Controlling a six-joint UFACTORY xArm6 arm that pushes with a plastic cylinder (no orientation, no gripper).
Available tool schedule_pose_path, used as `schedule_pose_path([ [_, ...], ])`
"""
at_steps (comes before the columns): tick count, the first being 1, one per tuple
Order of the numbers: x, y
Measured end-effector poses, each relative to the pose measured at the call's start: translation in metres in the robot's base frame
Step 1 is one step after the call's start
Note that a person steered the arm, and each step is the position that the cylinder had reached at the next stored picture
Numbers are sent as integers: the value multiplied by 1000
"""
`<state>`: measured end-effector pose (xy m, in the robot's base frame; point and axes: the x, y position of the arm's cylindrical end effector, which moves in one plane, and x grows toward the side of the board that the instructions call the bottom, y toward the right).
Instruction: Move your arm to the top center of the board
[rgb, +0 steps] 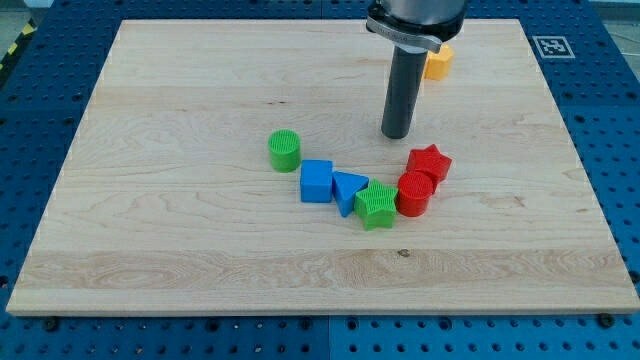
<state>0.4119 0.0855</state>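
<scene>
While my tip (397, 135) rests on the counter (200, 90), it stands above the middle of the board, just up and to the view's left of the red star (430, 160), with a small gap between them. No hand shows on this arm; it ends in the dark rod alone, so there is nothing spread or pinching to report. No containers stand on the counter; every block lies bare on the wood.

Taking the red star as landmark: the red cylinder (415, 194) sits just below it and touches it. The green block (377, 206), ridged on top, lies to the lower left of the star, against the red cylinder. Further left comes the blue triangle (349, 189), touching the green block, then the blue cube (317, 181) beside the triangle. The green cylinder (285, 150) stands well to the star's left, a little apart from the blue cube. The yellow block (438, 62) sits well above the star, near the counter's top edge, partly hidden behind the arm, its shape unclear.
</scene>
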Motion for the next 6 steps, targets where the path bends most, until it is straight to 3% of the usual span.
schedule_pose_path([
  [6,-5,-38],
])
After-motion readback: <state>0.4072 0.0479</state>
